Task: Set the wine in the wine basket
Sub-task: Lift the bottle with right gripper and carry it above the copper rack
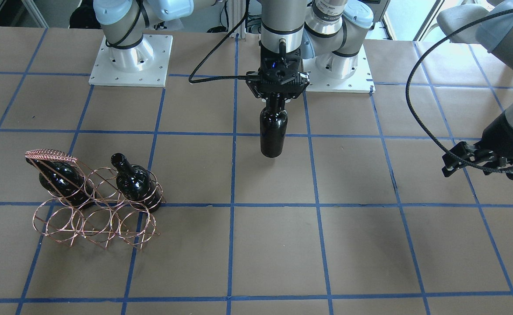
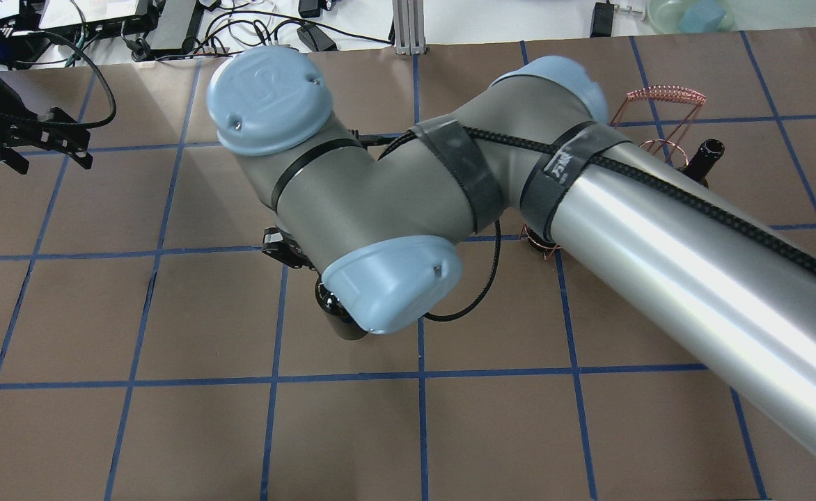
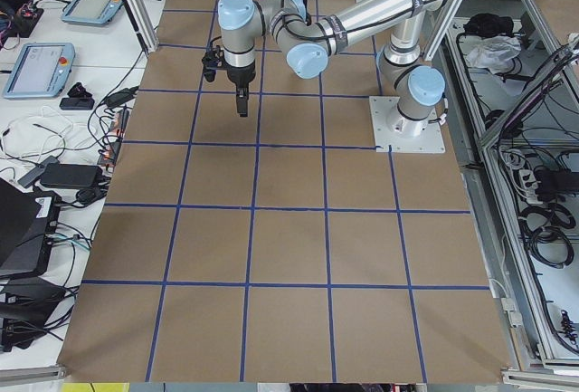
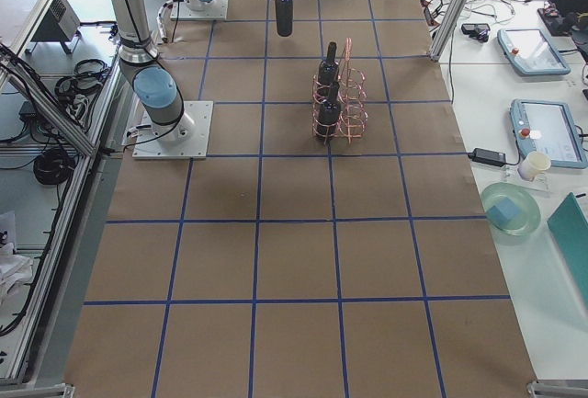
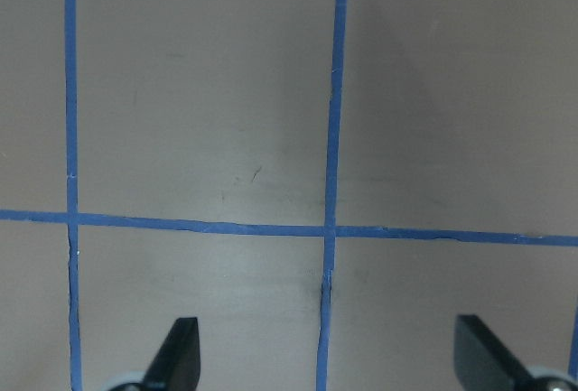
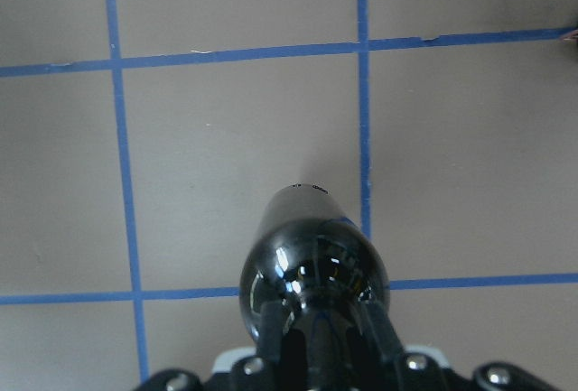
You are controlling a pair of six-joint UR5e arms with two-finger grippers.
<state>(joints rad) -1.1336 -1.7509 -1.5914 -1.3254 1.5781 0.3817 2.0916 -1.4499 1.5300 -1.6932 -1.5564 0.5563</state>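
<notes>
The right gripper (image 1: 275,97), clamped on the wine (image 1: 273,133), probably needed a slow upright carry to the wine basket (image 1: 50,154); left gripper (image 1: 451,162) gaped empty

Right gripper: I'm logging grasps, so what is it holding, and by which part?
The right gripper holds a dark wine bottle by its neck, with the body hanging straight down. The left gripper is open and holds nothing.

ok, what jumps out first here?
Centre: the right gripper, jaws shut on the neck of a black wine bottle held upright. On the robot's right, the copper wine basket already holds two more bottles. The left gripper hangs open over the table.
</notes>
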